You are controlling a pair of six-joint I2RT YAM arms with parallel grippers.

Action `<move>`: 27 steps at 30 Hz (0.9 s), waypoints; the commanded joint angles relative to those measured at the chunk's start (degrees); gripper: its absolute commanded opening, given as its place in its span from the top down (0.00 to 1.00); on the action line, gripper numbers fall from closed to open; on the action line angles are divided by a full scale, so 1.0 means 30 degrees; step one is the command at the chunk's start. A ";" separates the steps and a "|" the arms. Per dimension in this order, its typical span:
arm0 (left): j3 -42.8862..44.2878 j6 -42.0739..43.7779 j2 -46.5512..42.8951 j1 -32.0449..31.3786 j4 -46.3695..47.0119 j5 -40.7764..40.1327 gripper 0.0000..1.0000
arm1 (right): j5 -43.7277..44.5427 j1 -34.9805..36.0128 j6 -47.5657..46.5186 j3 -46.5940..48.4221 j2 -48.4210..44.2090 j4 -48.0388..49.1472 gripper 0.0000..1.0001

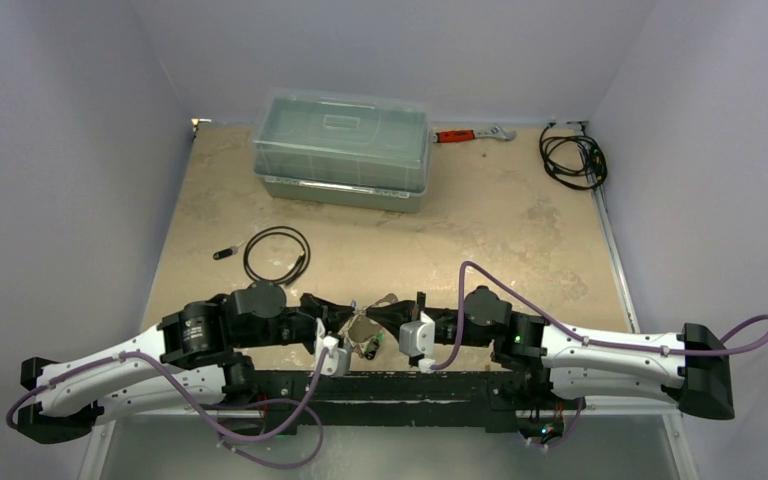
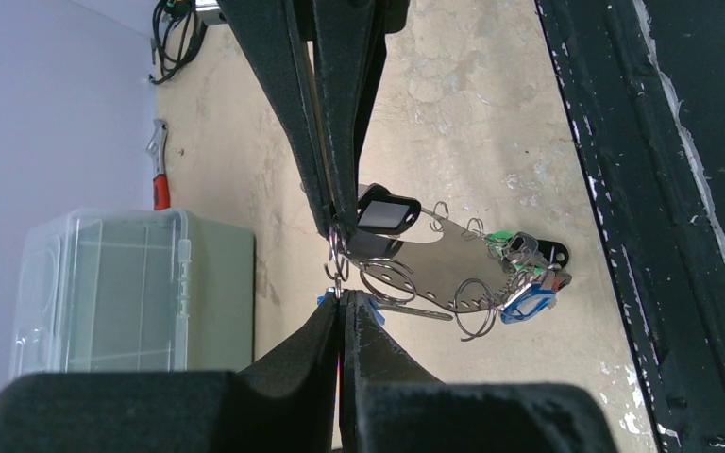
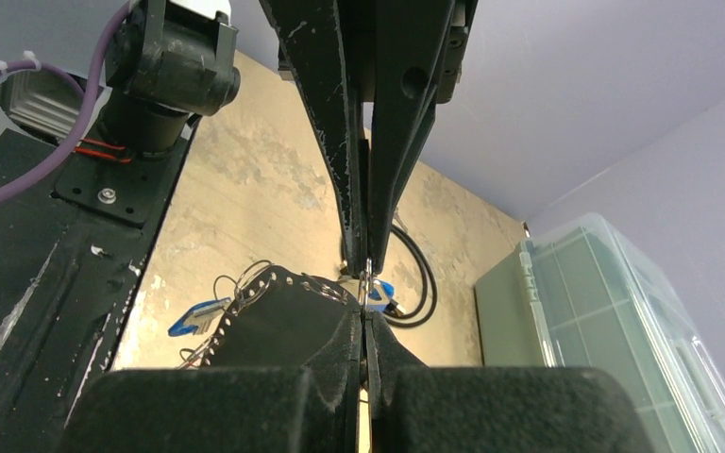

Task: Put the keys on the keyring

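Now the left gripper (image 2: pixel 337 264), pinched shut on a wire loop (image 2: pixel 334 274) at the rim of the keyring (image 2: pixel 439 255), meets tip to tip the right gripper (image 3: pixel 366 288), shut on a thin metal sliver (image 3: pixel 368 278), while keyring and keys (image 2: pixel 527 274) stretch back toward the black rail (image 2: pixel 642 142).

The table (image 1: pixel 520 220) is sandy tan with pale and dark blotches. The walls (image 1: pixel 60 150) are light purple. The box (image 1: pixel 342 148) is see-through with a soft green tint. The wrench (image 1: pixel 472 133) has an orange handle and a silver head. The cable loop (image 1: pixel 277 255) is black. The arms (image 1: pixel 610 350) are white and black, with purple wires (image 1: pixel 750 335). The left gripper (image 2: pixel 338 264) and the right gripper (image 3: pixel 366 283) are black. The keyring (image 2: pixel 434 260) is shiny silver with a row of little holes. The keys (image 2: pixel 519 247) are silver, with a blue tag (image 2: pixel 529 304) and a green tag (image 2: pixel 500 237).
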 commanded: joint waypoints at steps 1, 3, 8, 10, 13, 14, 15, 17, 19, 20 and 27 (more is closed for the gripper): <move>-0.0246 0.0323 -0.0085 0.0004 0.0572 -0.0081 1.00 | 0.0154 0.0089 0.0234 0.0633 -0.0420 0.1587 1.00; -0.0264 0.0316 -0.0201 0.0004 0.0644 -0.0047 1.00 | 0.0211 0.0089 0.0236 0.0639 -0.0400 0.1587 1.00; -0.0359 0.0265 -0.0411 0.0004 0.0813 -0.0243 1.00 | 0.0270 0.0089 0.0262 0.0646 -0.0303 0.1587 1.00; -0.0393 0.0207 -0.0531 0.0004 0.0956 -0.0413 0.97 | 0.0355 0.0091 0.0265 0.0662 -0.0230 0.1531 1.00; -0.0501 0.0030 -0.0860 0.0004 0.1233 -0.0745 0.63 | 0.0415 0.0090 0.0270 0.0686 -0.0184 0.1500 1.00; -0.0560 -0.0005 -0.1019 0.0019 0.1274 -0.0762 0.53 | 0.0433 0.0089 0.0252 0.0705 -0.0184 0.1499 1.00; -0.0616 -0.0021 -0.1171 0.0006 0.1297 -0.0742 0.49 | 0.0442 0.0089 0.0249 0.0689 -0.0184 0.1499 1.00; -0.0706 -0.0004 -0.1450 0.0015 0.1401 -0.0757 0.41 | 0.0475 0.0089 0.0222 0.0701 -0.0184 0.1528 1.00; -0.0791 -0.0071 -0.1670 0.0033 0.1573 -0.0721 0.40 | 0.0477 0.0092 0.0229 0.0671 -0.0184 0.1599 1.00; -0.0802 -0.0146 -0.1751 0.0034 0.1636 -0.0693 0.40 | 0.0477 0.0089 0.0232 0.0656 -0.0184 0.1654 1.00; -0.0452 -0.2412 -0.1982 0.0184 0.2767 -0.0903 0.47 | 0.0217 0.0092 0.0297 -0.0024 -0.0506 0.3419 1.00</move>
